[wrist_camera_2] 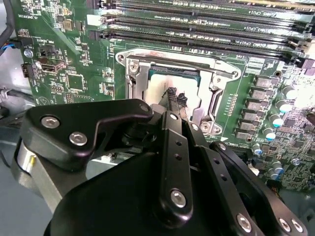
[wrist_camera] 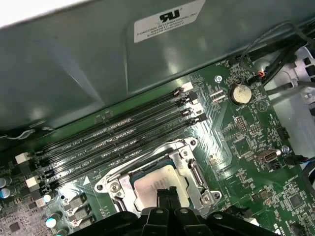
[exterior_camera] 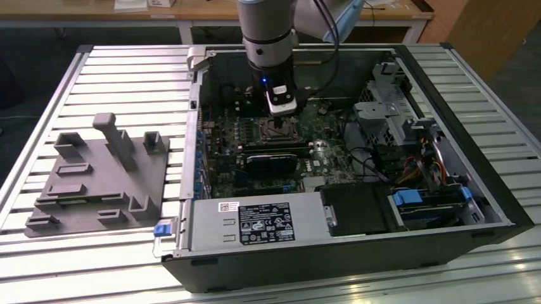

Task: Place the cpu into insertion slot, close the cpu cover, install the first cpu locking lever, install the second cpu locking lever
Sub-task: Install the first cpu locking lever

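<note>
Gripper point(exterior_camera: 282, 109) sits low inside the open computer case point(exterior_camera: 473, 209) in the exterior view, right over the insertion slot point(exterior_camera: 277, 130) on the motherboard point(exterior_camera: 253, 171), with a grey fixture block point(exterior_camera: 97, 177) lying on the slatted table point(exterior_camera: 101, 69) off to the exterior view's left. Second wrist view: fingertips point(wrist_camera_2: 172, 94) pinched close together, touching the top of the cpu point(wrist_camera_2: 165, 91), which lies flat in the slot with the cpu cover point(wrist_camera_2: 133, 73) down around it; they don't actually grip anything. First wrist view has the same chip point(wrist_camera: 157, 182) seated in its silvery frame point(wrist_camera: 189, 164), just beside the long memory slots point(wrist_camera: 123, 137), black fingers point(wrist_camera: 166, 197) resting on its near edge.
</note>
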`<state>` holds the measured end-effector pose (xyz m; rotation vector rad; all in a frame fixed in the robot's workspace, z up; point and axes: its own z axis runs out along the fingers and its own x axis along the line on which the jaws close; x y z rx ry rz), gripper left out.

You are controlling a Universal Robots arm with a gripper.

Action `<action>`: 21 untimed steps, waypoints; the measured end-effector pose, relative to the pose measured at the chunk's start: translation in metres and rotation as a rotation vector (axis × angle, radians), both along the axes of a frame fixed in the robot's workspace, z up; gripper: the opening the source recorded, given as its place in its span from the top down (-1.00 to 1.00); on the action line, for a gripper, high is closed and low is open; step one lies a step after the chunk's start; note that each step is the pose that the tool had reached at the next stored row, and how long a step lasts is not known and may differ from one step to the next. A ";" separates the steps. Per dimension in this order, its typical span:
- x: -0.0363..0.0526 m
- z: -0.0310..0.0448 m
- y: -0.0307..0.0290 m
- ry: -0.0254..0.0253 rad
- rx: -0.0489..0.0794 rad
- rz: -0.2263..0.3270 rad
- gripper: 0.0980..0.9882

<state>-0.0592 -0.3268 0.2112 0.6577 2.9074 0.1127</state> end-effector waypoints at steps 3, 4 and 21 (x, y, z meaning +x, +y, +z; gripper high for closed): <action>0.0000 0.0020 -0.0001 0.0001 -0.003 0.009 0.98; 0.0000 0.0035 0.0000 -0.0001 -0.004 0.014 0.98; 0.0000 0.0315 0.0000 -0.0006 -0.016 0.053 0.98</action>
